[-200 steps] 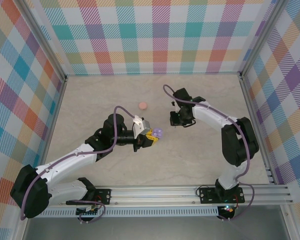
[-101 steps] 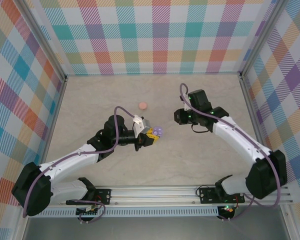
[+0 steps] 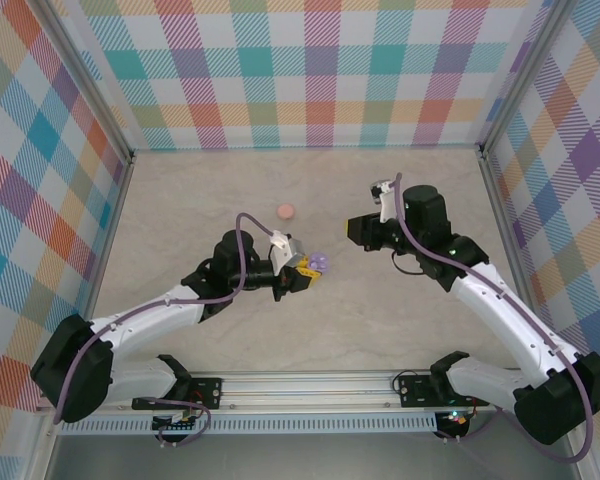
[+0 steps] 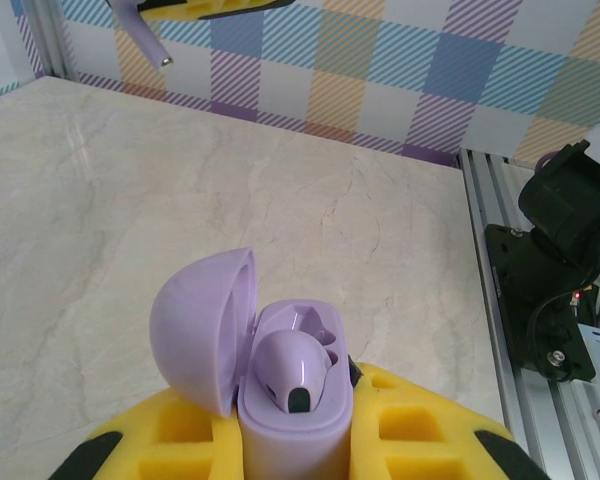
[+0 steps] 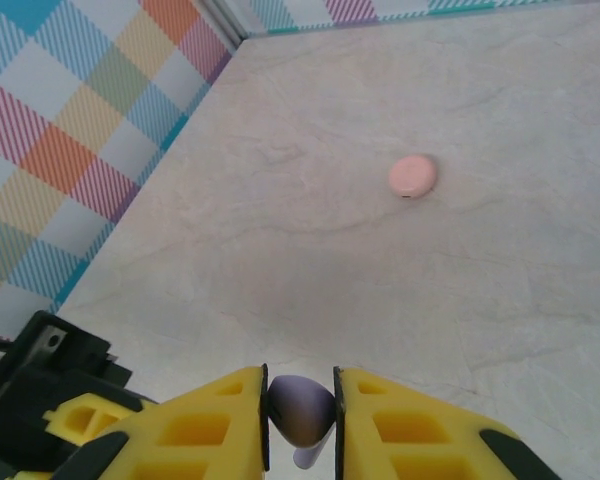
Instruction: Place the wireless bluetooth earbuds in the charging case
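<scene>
Earbuds are split between the arms: one lilac earbud (image 4: 292, 368) sits in the open charging case (image 4: 280, 425), which the left gripper (image 3: 302, 272) clamps between its fingers. A second lilac earbud (image 5: 300, 410) is pinched in the right gripper (image 5: 300, 395), well apart from the case. Risks (as I judge them): the small rounded bud could twist or slip in that pinch, meet the free socket misaligned, catch the raised lid (image 4: 202, 325), or push the case askew.
</scene>
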Controlling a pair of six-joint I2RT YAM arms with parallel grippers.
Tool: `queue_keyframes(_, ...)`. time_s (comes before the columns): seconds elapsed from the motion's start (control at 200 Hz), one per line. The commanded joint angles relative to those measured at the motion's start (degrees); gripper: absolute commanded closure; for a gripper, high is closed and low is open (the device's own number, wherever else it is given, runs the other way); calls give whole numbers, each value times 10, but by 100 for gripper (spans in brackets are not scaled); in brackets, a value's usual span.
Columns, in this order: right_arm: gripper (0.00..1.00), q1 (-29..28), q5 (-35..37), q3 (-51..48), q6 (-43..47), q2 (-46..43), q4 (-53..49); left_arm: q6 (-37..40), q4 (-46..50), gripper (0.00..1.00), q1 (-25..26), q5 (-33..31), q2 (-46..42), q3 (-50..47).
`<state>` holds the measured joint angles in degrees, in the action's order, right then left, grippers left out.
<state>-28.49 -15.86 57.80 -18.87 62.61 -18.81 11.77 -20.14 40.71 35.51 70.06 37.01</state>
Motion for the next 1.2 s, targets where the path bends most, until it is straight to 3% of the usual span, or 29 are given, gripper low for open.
queue_keyframes(0.0,76,-8,-33,-8,-9,-14,35,0,-31,98,9,-2,9,17)
queue_keyframes(1.195,76,-58,-52,-7,-7,16,49,-107,-72,98,10,-37,56,64)
